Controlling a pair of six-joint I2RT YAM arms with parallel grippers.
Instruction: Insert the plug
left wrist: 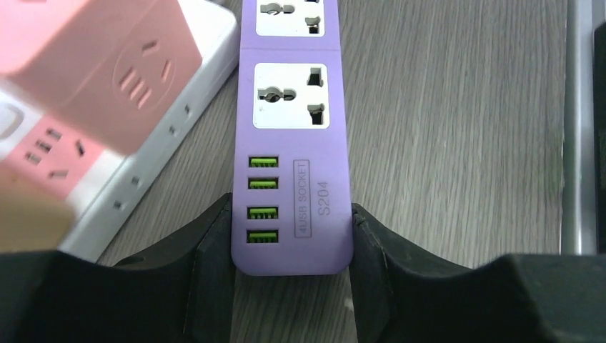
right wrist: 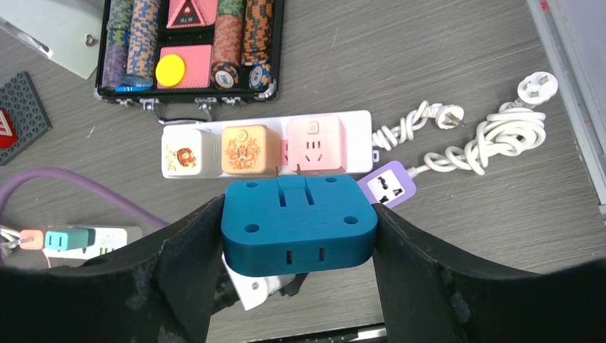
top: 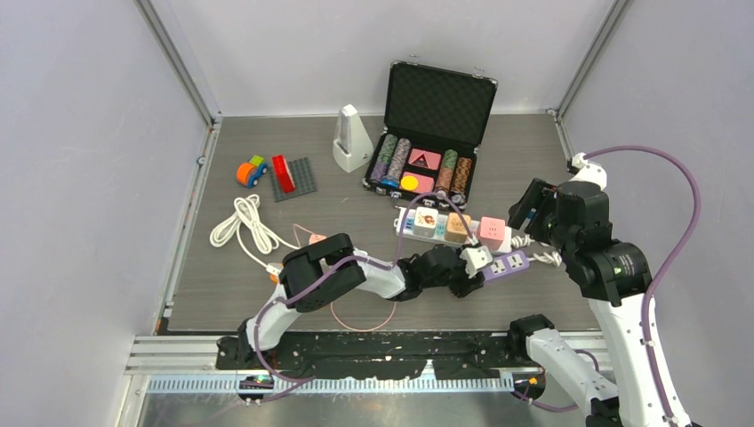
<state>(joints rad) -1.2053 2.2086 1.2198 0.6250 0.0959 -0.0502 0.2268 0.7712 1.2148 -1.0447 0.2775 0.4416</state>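
A purple power strip (top: pixel 507 264) with two universal sockets and green USB ports lies on the table. My left gripper (top: pixel 469 271) is shut on its near end; in the left wrist view the strip (left wrist: pixel 291 143) sits clamped between both fingers (left wrist: pixel 214 246) of the gripper (left wrist: pixel 291 246). My right gripper (top: pixel 533 212) is shut on a blue plug block (right wrist: pixel 299 225) and holds it above the table, to the right of the left gripper and near the strip's far end (right wrist: pixel 389 184). The plug's prongs are hidden.
A white power strip (right wrist: pixel 357 121) carrying pink, orange and white cube adapters lies just behind the purple one. An open case of poker chips (top: pixel 427 165), a metronome (top: pixel 351 140), a toy car (top: pixel 251 171), a brick plate (top: pixel 295 178) and coiled white cables (top: pixel 244 227) lie around.
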